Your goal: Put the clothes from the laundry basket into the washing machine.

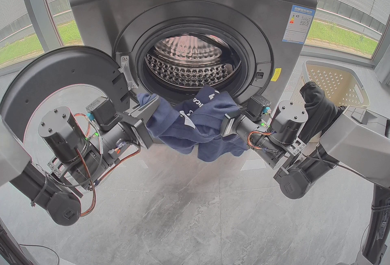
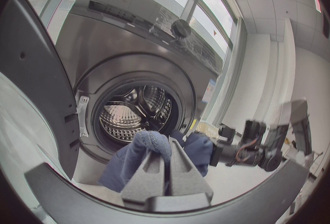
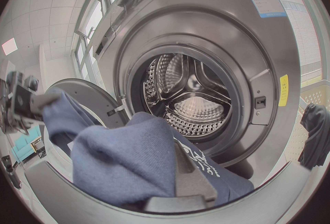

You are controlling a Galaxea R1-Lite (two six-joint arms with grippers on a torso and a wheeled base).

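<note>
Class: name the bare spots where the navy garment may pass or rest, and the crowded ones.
Free: the drum, inside its round opening; the floor between both arms. Crowded: the opening's lower lip, where the navy garment hangs between left gripper and right gripper; a dark garment drapes the laundry basket.

Head view looks down at washing machine [image 1: 101, 22]; wrist views face same drum [image 3: 192, 97] nearer, upward.

Left fingers [image 2: 149, 175] and right fingers [image 3: 190, 176] both clamped shut, held forward side by side.
</note>
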